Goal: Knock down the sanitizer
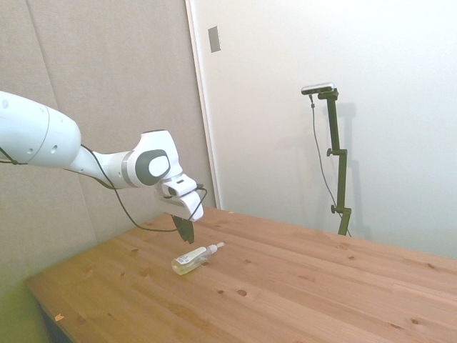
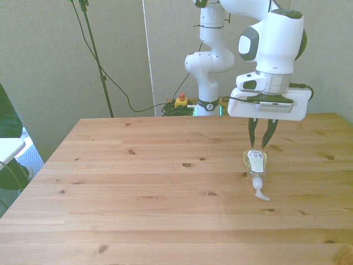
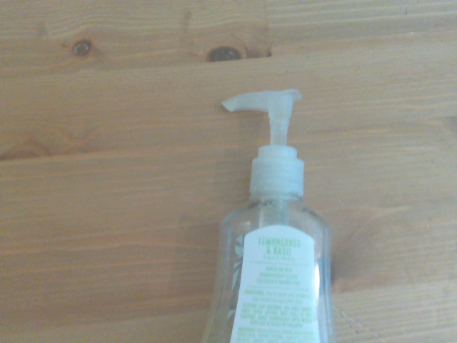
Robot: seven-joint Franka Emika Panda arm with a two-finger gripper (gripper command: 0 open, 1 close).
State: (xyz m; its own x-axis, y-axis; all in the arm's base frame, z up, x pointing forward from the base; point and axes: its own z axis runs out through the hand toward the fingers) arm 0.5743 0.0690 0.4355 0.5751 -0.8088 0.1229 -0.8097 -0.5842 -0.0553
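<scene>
Dark fingers of the gripper stand slightly parted and empty, hanging just above the sanitizer's base. The sanitizer lies flat on the table, right of the front view's centre.

Arm extended low, hand pointing down, fingers slightly parted
</scene>
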